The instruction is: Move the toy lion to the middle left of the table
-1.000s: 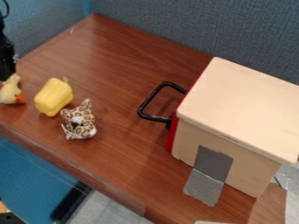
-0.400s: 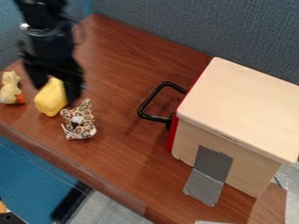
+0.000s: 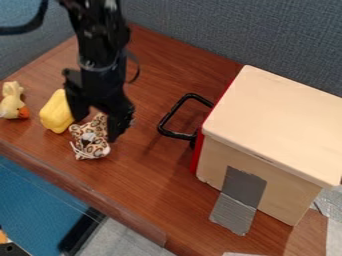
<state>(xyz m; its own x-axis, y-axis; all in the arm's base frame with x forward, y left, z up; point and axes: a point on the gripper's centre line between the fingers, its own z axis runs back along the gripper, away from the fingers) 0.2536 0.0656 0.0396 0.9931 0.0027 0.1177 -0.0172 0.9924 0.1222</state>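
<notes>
The black two-finger gripper (image 3: 98, 122) hangs open at the spotted plush toy lion (image 3: 91, 145), which sits on the brown wood-grain table (image 3: 157, 175) beside the yellow plastic pepper (image 3: 56, 114), its fingers presumably parted to straddle the toy for grasping.

At the left side of my camera view I saw a pale yellow toy (image 3: 11, 102) with an orange part, and near it a yellow toy pepper (image 3: 53, 116). On the right there stood a big box (image 3: 280, 120) with a cream-coloured top. Its red front (image 3: 196, 157) carried a black handle (image 3: 178, 135), facing to the left. A piece of grey tape (image 3: 244, 188) ran down from the side wall of the box. Behind everything I saw a grey-blue partition (image 3: 194, 27).
</notes>
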